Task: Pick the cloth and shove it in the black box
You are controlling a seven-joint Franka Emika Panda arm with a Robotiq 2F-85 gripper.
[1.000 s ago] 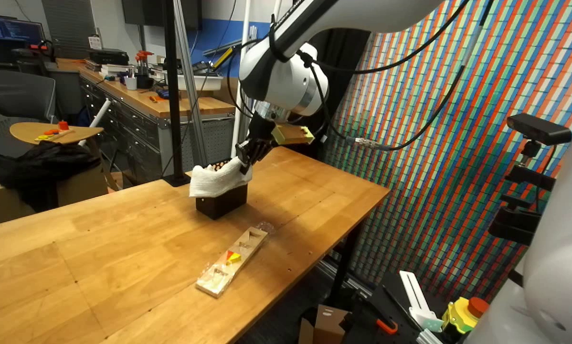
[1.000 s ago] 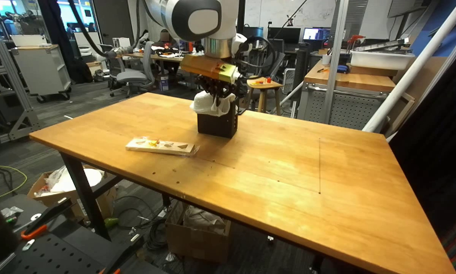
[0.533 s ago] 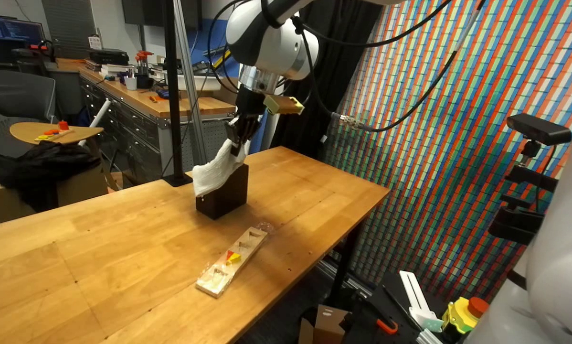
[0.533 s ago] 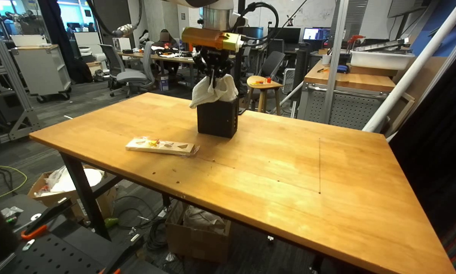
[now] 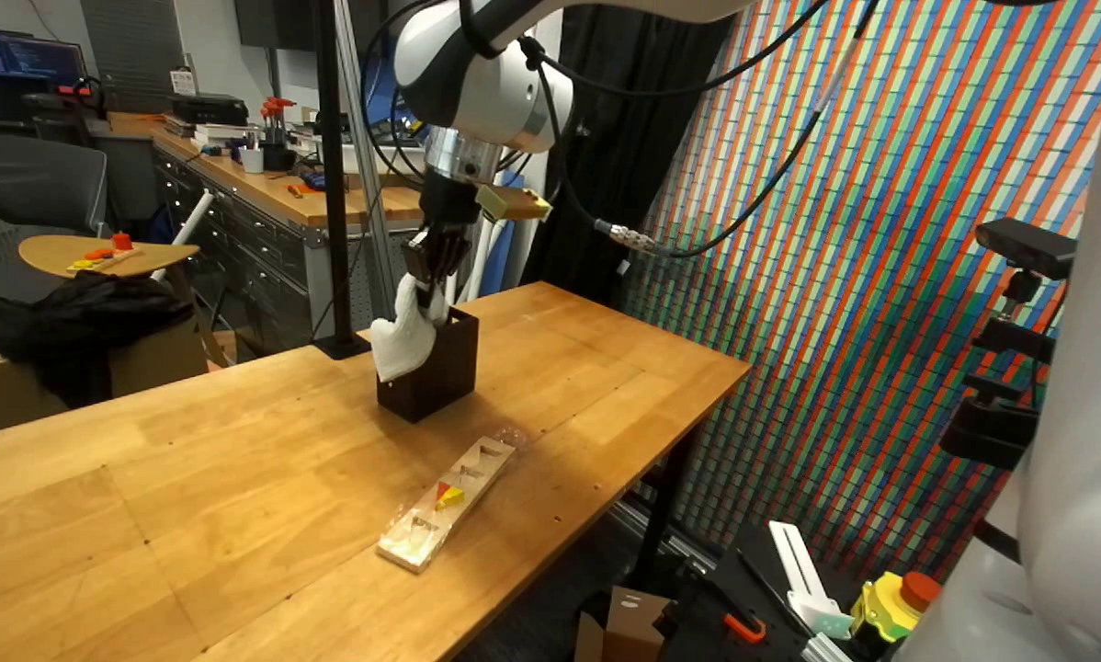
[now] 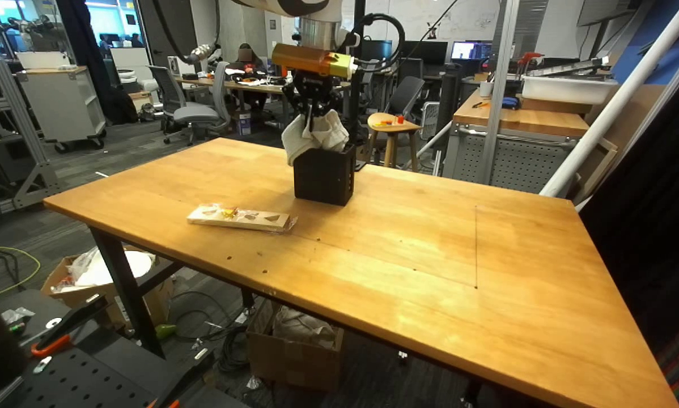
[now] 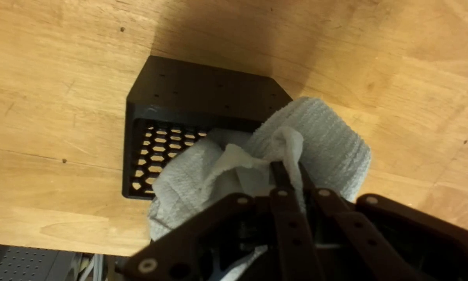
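Two fingers [image 7: 279, 175] of the gripper [image 7: 292, 175] stand almost together, with a fold of the white cloth [image 5: 405, 336] pinched between them. In the wrist view a narrow twist of it runs back from the fingertips between the finger links.

The cloth is bunched over the top of the black box [image 6: 322, 178]. It covers much of the box's mouth, and one part hangs over the rim and some way down the outside, clear of the table [image 5: 238, 460]. How much of it lies inside cannot be told. At the uncovered end of the mouth, the wrist view shows a panel of honeycomb holes. The box stands upright on the table, and the fingertips are above the level of its rim.

Near the box but apart from it, a light wooden strip [image 6: 240, 220] lies flat on the table, with cut-outs along it, clear wrap [image 5: 512, 438] at its end and small red and yellow pieces [image 5: 450, 497] on it.

Above the box hangs the arm [image 5: 505, 99], with an orange and yellow block [image 6: 302, 58] at its wrist. Beyond the table stand a wooden stool [image 6: 402, 127] with bright bits on its top and a workbench [image 6: 543, 118] bearing a white bin [image 6: 569, 90]. In an exterior view a red button [image 5: 919, 590] sits on a yellow housing [image 5: 872, 605].
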